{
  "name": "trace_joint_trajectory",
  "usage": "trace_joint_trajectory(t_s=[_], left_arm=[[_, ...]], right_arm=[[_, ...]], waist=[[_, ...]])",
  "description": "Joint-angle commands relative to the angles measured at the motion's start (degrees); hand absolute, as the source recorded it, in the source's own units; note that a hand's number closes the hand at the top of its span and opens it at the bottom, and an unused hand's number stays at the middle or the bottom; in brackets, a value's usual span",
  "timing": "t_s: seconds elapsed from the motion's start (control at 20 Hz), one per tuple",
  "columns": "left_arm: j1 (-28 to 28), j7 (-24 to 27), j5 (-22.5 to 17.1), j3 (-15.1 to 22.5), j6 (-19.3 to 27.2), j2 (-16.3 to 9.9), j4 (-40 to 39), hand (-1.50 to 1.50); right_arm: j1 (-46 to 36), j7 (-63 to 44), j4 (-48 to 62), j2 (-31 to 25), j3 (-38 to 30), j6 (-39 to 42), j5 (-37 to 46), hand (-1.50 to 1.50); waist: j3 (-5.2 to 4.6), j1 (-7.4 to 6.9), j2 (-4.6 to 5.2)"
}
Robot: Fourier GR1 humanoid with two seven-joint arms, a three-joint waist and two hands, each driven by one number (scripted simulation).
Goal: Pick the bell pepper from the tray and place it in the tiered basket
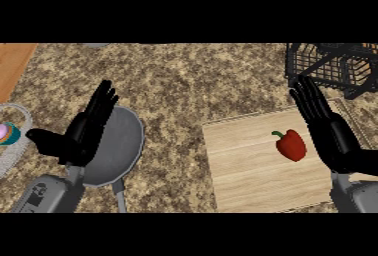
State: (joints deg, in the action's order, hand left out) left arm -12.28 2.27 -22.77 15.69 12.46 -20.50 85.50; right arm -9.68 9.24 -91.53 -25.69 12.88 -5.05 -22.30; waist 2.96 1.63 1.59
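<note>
A red bell pepper [291,145] with a green stem lies on a light wooden tray [244,170] at the right of the counter. My right hand [328,127] is open, fingers straight and pointing up, just right of the pepper and not touching it. The black wire tiered basket [332,65] stands at the far right corner, beyond the right hand's fingertips. My left hand [81,132] is open with fingers up at the left, over a grey pan.
A grey pan [122,150] with its handle toward the front edge lies under my left hand. At the left edge sits a pale wire basket [18,132] with a small colourful item [9,134]. A wooden surface [13,62] shows at the far left corner.
</note>
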Motion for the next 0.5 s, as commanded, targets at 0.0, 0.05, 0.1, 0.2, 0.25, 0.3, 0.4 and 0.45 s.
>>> trace_joint_trajectory(t_s=[0.0,0.05,0.1,0.2,0.25,0.3,0.4,0.45], left_arm=[[0.9,-1.9,2.9,-0.4,0.5,-3.8,0.0,0.00],[-1.3,-2.4,5.6,-1.1,2.8,-4.5,-2.0,0.00],[0.9,-1.2,7.4,-1.8,2.8,-7.1,-2.8,0.00],[1.1,-1.5,10.8,-3.9,4.7,-12.0,-3.5,0.00],[0.7,-1.6,13.9,-4.1,7.6,-12.9,-5.1,0.00],[2.5,-2.2,8.3,-3.3,5.1,-8.8,-4.9,0.00],[3.1,-1.7,10.9,-3.8,6.2,-11.2,-5.5,0.00],[2.4,-2.1,11.6,-3.7,6.4,-11.4,-5.9,0.00]], right_arm=[[1.9,-1.0,0.0,-0.5,-2.5,0.6,-2.3,1.50],[2.9,2.3,2.7,0.0,-2.9,1.7,-1.7,1.50],[0.5,-1.1,1.5,-3.0,-5.6,3.3,-4.3,1.50],[0.6,-0.6,3.0,-5.2,-7.5,5.5,-5.1,1.50],[-0.5,-2.5,2.8,-5.2,-8.3,4.6,-5.9,1.50],[-1.8,8.2,-0.7,6.9,-19.4,-8.9,-12.5,1.50],[8.2,-3.9,12.2,-9.9,-13.2,-14.0,7.8,-1.50],[9.2,-3.4,13.3,-7.2,-13.6,-16.3,7.2,-1.50]], waist=[[-2.89,-1.27,-1.67],[-2.85,-1.20,-1.49],[-2.89,-1.54,-1.57],[-2.85,-1.98,-1.63],[-2.87,-1.88,-1.60],[-0.11,4.87,-4.66],[-3.25,0.86,-0.87],[-3.00,0.26,-1.13]])
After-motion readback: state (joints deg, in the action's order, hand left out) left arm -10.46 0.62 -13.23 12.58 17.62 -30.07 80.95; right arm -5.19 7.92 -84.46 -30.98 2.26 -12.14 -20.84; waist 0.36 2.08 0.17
